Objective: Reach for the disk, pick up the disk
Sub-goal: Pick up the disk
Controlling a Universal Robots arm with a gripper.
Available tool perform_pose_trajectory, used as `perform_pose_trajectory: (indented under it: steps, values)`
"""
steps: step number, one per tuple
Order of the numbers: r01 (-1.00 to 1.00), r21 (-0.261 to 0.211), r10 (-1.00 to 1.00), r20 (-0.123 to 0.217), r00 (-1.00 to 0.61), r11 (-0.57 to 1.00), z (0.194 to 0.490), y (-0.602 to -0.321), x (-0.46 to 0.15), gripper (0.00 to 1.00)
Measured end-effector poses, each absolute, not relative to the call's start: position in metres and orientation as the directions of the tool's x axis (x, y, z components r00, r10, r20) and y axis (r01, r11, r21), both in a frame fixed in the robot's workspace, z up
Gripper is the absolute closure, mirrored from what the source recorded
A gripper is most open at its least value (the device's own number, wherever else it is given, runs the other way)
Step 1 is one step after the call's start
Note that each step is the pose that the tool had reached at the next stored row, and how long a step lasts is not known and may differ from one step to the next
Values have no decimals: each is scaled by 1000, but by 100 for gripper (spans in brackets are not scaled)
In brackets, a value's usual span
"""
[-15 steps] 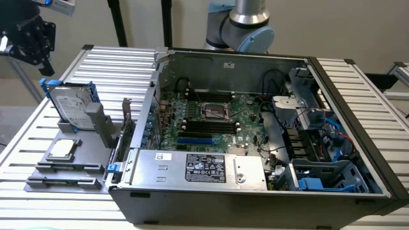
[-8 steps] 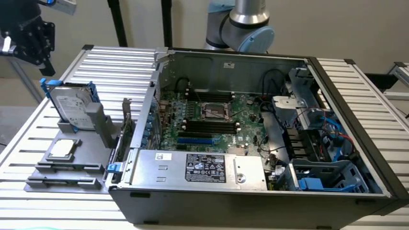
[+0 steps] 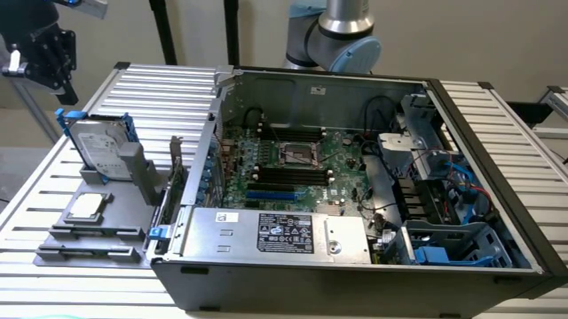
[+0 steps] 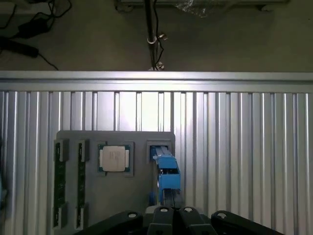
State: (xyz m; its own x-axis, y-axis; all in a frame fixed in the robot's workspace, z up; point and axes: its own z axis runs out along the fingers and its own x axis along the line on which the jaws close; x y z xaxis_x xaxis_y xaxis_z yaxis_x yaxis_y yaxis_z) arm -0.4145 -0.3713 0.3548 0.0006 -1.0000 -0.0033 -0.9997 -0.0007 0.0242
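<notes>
Gripper (image 4: 168, 215) hovering above upright disk (image 3: 100, 147), apart, holding nothing.

The exterior view looks obliquely down; the wrist view straight down, sharing the grey fixture (image 3: 124, 219) (image 4: 117, 196).

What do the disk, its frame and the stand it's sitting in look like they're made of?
The disk: bare silver-grey metal with a dull sheen, with a white paper-like label. Its frame: probably plastic, by the saturated blue moulded look. The stand: matte grey, likely plastic, not certain.
</notes>
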Motion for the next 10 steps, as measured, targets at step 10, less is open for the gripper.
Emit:
perform_pose_trajectory:
  steps: [10]
  values:
    - [-1000,24,-1000,-3,8,-8,355,-370,-415,64]
